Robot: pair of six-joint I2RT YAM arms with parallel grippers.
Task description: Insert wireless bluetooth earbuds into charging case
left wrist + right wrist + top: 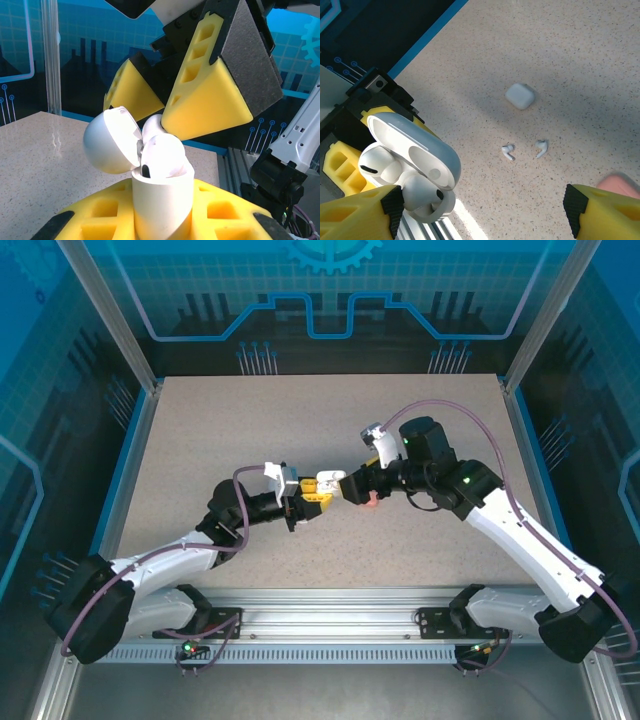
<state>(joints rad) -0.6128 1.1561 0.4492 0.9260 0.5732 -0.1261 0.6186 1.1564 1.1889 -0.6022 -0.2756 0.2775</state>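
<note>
Left wrist view: over the table (200,440), left gripper (303,498) is clenched on the charging case (162,205), held upright with its lid swung open leftward. Right gripper (482,212) hovers just above, fingers spread, grasping nothing. Best move, I judge: hold the case steady, lift straight up clear of the lid, and check the earbuds are seated. Two earbuds (379,168) sit in the case, bulbs up, long axis likely vertical. Loose pair (508,151) lies flat on the table.

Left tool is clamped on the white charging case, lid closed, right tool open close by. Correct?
Not quite. The lid is flipped open, not closed; the left wrist view shows it hinged back, with an earbud sitting in the case's mouth. The rest stands: left tool clamped on the white charging case, right tool open close by.
</note>
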